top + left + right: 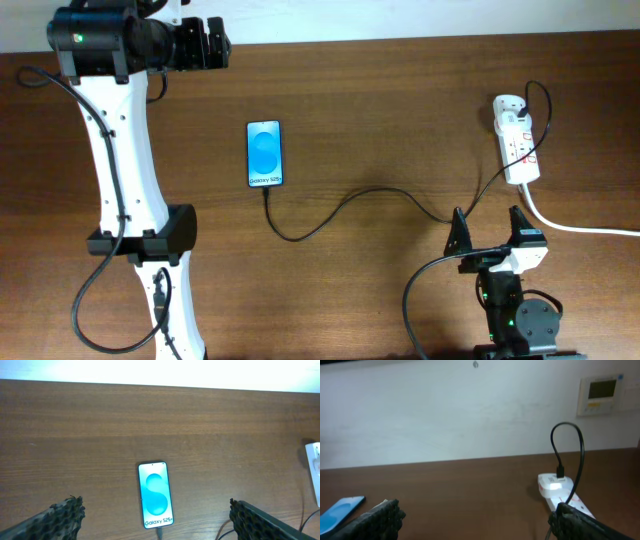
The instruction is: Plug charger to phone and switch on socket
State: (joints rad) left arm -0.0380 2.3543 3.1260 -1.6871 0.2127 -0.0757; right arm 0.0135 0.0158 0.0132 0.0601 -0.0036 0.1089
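The phone [265, 153] lies flat on the table with its blue screen up; it also shows in the left wrist view [155, 495] and at the left edge of the right wrist view [340, 511]. The black charger cable [340, 207] runs from the phone's near end, where its connector [159, 532] sits in the port, across to the white socket strip [517, 146], also in the right wrist view [560, 491]. My left gripper [155, 525] is open, high above the phone. My right gripper [490, 235] is open and empty, near the table's front edge.
A thick white cord [580, 228] leaves the socket strip toward the right edge. The left arm's white link [125, 170] stretches over the table's left side. A wall panel [600, 394] hangs behind the table.
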